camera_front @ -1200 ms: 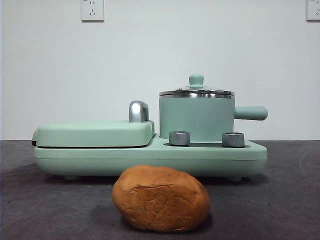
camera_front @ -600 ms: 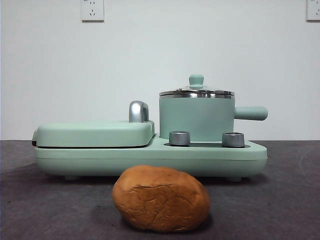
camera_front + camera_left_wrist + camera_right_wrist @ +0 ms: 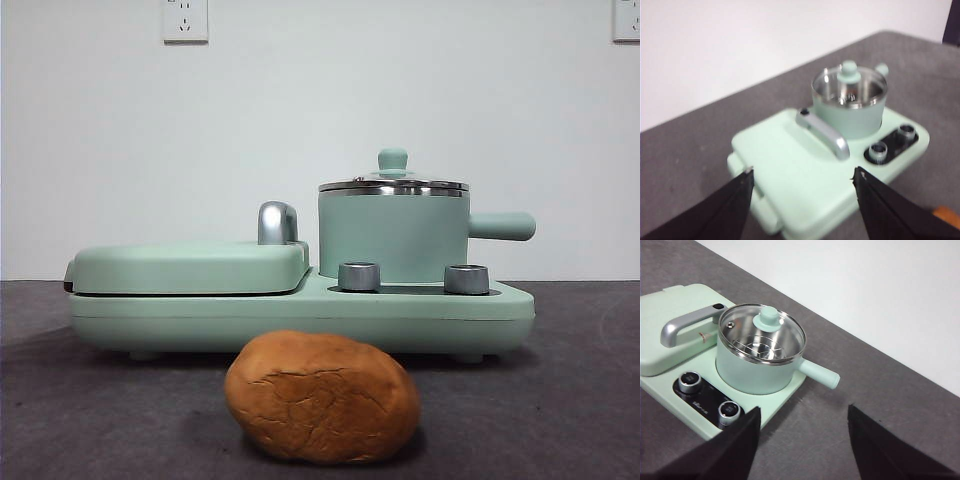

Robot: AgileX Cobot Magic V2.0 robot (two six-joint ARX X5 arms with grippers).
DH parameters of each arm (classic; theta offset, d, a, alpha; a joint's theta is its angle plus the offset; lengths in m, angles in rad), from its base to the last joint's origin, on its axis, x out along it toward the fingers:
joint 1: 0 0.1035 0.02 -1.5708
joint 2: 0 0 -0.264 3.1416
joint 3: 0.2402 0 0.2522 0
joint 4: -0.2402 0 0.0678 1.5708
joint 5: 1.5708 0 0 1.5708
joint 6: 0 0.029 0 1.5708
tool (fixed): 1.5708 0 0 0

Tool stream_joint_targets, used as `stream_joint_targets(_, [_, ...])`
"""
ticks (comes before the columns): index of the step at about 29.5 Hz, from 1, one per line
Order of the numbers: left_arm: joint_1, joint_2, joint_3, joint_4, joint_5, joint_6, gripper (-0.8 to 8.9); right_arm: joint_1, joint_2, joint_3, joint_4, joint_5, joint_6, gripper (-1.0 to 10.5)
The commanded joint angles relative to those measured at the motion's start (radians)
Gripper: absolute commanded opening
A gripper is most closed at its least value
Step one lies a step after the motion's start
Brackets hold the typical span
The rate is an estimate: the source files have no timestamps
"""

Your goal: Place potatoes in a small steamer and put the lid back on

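From my remote seat, going left to right: my left gripper (image 3: 802, 180) hangs released above the griddle (image 3: 190, 267), jaws spread, holding nothing. The potato (image 3: 322, 397) lies on the near worktop (image 3: 560, 400), long axis left-right, in front of the appliance. Right of centre, the lid (image 3: 762, 337) sits on the small steamer (image 3: 393, 235). My right gripper (image 3: 804, 425), also spread and empty, hovers nearer the lid, but my left gripper moves in first.
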Motion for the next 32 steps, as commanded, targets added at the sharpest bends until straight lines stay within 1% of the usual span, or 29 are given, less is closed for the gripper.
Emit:
stream_joint_targets(1, [-0.018, 0.047, 0.023, 0.088, 0.002, -0.08, 3.19, 0.012, 0.008, 0.015, 0.006, -0.001, 0.042, 2.8])
stream_joint_targets(7, [-0.102, 0.196, 0.023, 0.306, 0.002, -0.155, 3.19, 0.035, 0.008, 0.015, 0.006, -0.001, 0.048, 2.8])
stream_joint_targets(11, [-0.186, 0.33, 0.024, 0.456, 0.0, -0.161, 3.19, 0.051, 0.008, 0.015, 0.007, 0.003, 0.089, 2.8])
stream_joint_targets(14, [-0.253, 0.444, 0.039, 0.545, -0.015, -0.163, 3.19, 0.058, 0.008, 0.015, 0.007, 0.003, 0.096, 2.8])
stream_joint_targets(18, [-0.331, 0.599, 0.102, 0.607, -0.054, -0.153, 3.2, 0.065, 0.008, 0.015, 0.008, 0.002, 0.115, 2.8])
stream_joint_targets(21, [-0.38, 0.723, 0.185, 0.607, -0.08, -0.131, 3.2, 0.072, 0.008, 0.015, 0.008, 0.005, 0.117, 2.8])
stream_joint_targets(28, [-0.451, 0.986, 0.388, 0.61, -0.082, -0.076, 3.2, 0.105, 0.008, 0.015, 0.011, 0.006, 0.117, 2.8])
stream_joint_targets(32, [-0.478, 1.118, 0.48, 0.655, -0.082, -0.05, 3.2, 0.116, 0.008, 0.015, 0.01, 0.006, 0.117, 2.8])
